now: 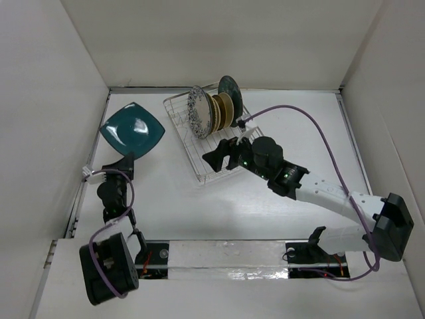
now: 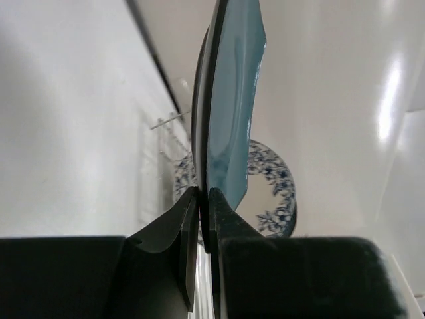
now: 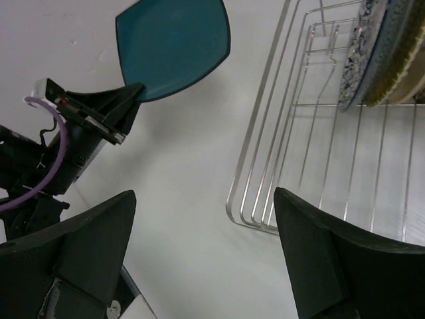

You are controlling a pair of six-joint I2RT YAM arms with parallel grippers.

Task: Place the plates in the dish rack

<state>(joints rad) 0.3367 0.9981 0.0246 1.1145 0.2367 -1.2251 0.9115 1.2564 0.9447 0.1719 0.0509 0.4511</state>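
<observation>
The teal rounded-square plate (image 1: 131, 129) is held off the table at the far left, pinched at its near rim by my left gripper (image 1: 127, 159). In the left wrist view the plate (image 2: 232, 100) stands edge-on with the jaws (image 2: 204, 199) shut on its rim. The silver wire dish rack (image 1: 207, 167) holds several plates upright at its far end: the blue-and-white patterned one (image 1: 198, 113), cream and gold-brown ones (image 1: 222, 109) and a dark teal round one (image 1: 230, 89). My right gripper (image 1: 222, 155) is open and empty over the rack's near part; its view shows the gripper (image 3: 204, 194) above the rack's corner (image 3: 255, 212).
White walls enclose the table on the left, back and right. The right arm's purple cable (image 1: 319, 126) arcs over the table to the right of the rack. Bare table lies between the left gripper and the rack.
</observation>
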